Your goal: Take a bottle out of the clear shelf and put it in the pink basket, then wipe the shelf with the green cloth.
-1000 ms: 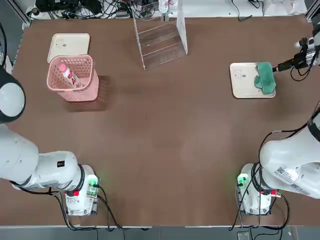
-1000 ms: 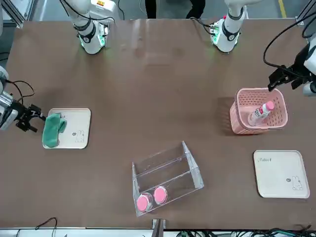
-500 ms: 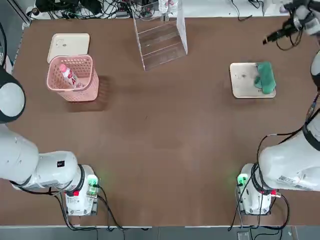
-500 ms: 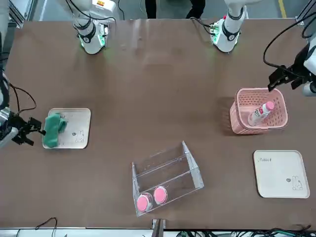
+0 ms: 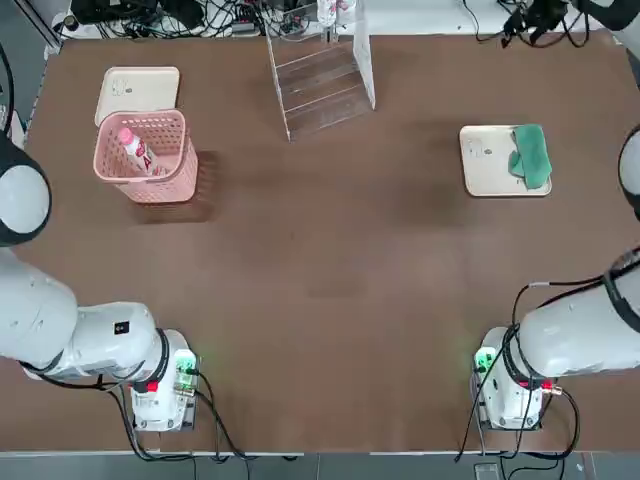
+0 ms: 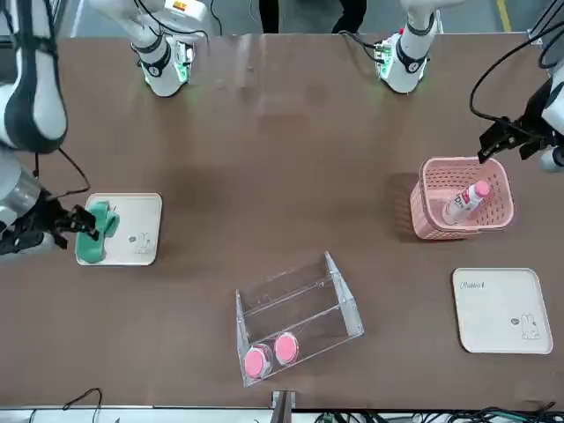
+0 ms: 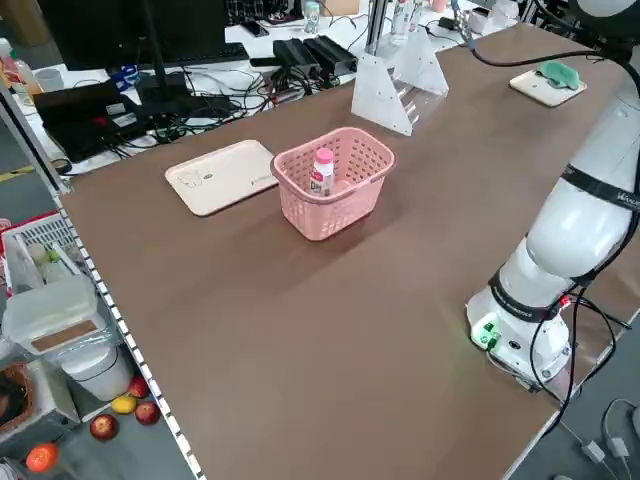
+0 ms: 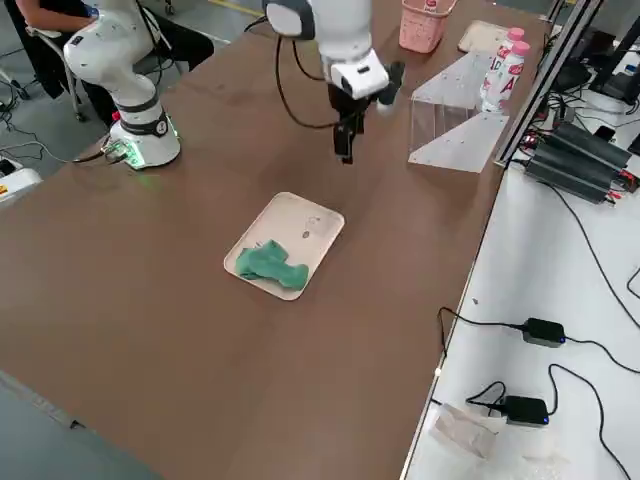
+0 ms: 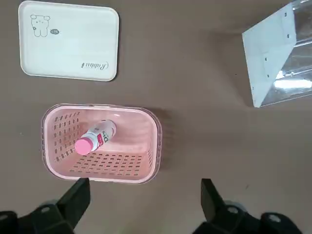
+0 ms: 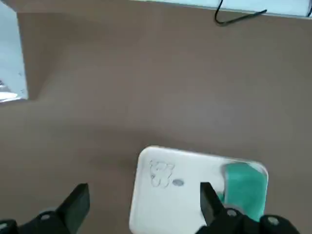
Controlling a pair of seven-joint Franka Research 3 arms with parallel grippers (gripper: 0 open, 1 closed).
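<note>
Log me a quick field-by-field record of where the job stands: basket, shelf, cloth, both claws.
basket: pink basket holds one pink-capped bottle, leaning inside
shelf: clear shelf, two more pink-capped bottles standing in it
cloth: green cloth, bunched on a cream tray, not in any claw
left claw: open, empty, near the pink basket
right claw: open, empty, over the far side of the table by the green cloth's tray
bottle step: done
wipe step: cloth already handled, right claw drawing away from it
</note>
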